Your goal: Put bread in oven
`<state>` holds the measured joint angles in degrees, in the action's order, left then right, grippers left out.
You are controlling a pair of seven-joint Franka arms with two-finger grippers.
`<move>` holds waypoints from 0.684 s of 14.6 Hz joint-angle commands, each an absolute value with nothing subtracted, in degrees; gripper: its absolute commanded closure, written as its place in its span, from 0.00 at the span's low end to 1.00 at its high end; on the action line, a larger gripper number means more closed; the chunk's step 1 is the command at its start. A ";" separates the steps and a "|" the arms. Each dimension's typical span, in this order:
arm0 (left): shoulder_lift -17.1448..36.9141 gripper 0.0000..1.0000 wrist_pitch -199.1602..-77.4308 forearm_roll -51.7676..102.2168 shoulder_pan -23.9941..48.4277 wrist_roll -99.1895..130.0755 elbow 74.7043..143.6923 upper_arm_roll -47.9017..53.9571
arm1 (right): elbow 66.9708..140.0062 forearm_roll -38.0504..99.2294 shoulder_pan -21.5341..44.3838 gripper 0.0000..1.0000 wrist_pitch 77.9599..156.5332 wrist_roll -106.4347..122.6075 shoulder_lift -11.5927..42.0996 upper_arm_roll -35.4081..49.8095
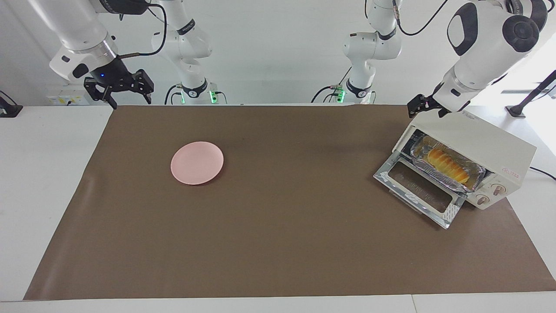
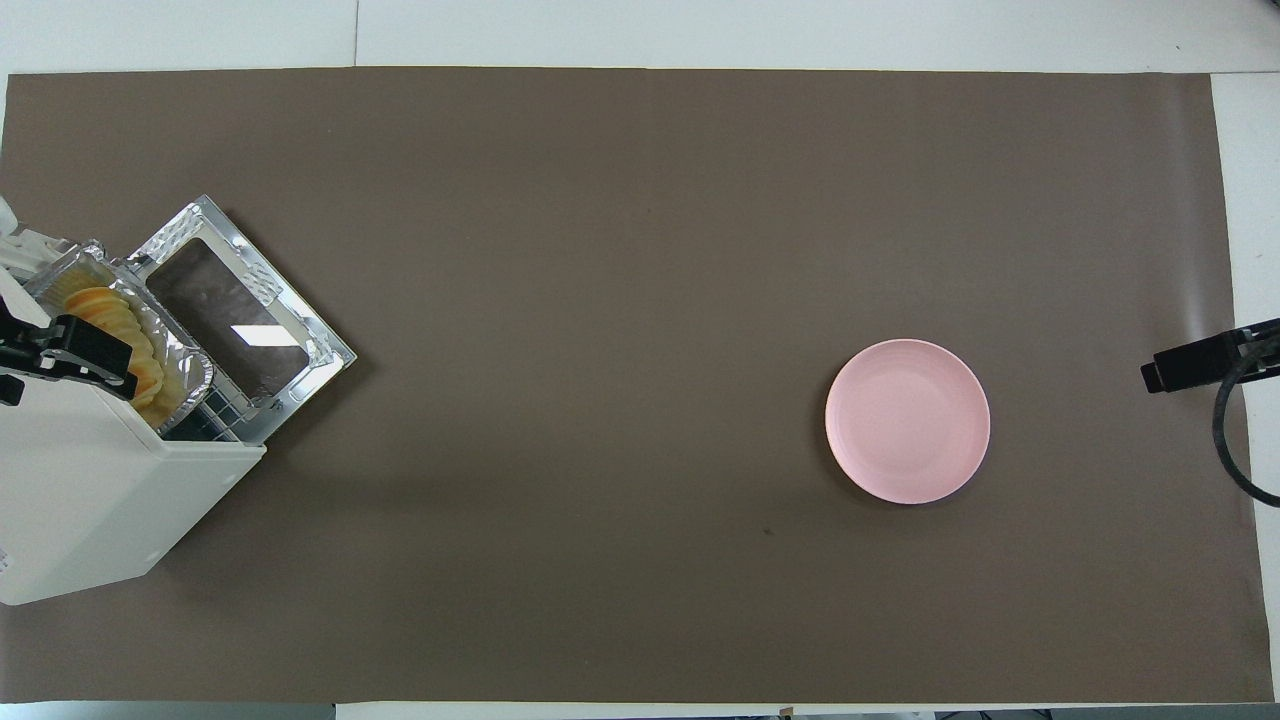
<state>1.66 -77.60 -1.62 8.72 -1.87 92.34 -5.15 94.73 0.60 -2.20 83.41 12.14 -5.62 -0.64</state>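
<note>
The bread [image 1: 447, 166], a yellow-orange ridged loaf, lies in a crinkled silver foil tray [image 1: 461, 185] on the rack inside the cream-white oven [image 1: 486, 143]. The oven's glass door [image 1: 419, 188] hangs open onto the mat. The overhead view shows the bread [image 2: 112, 318], the oven [image 2: 80, 480] and the door [image 2: 240, 320] too. My left gripper [image 1: 425, 106] hovers over the oven's top, holding nothing I can see; it also shows in the overhead view [image 2: 75, 358]. My right gripper [image 1: 120, 90] is open and empty, raised over the middle of the mat's edge at the right arm's end.
A round pink plate [image 1: 197, 162] lies empty on the brown mat [image 1: 278, 243], toward the right arm's end; it also shows in the overhead view [image 2: 907, 420]. The oven stands at the left arm's end, its door facing the mat's middle.
</note>
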 commanded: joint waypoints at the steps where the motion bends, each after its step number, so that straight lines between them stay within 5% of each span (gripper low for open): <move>1: -1.40 0.00 -77.60 -1.50 7.56 -1.67 94.57 -4.48 | 95.36 0.26 -2.99 0.00 83.06 13.36 -6.24 -0.09; 10: 0.00 0.00 -82.53 0.62 6.24 -1.58 91.76 -2.29 | 95.36 0.26 -2.99 0.00 83.06 13.36 -6.24 -0.09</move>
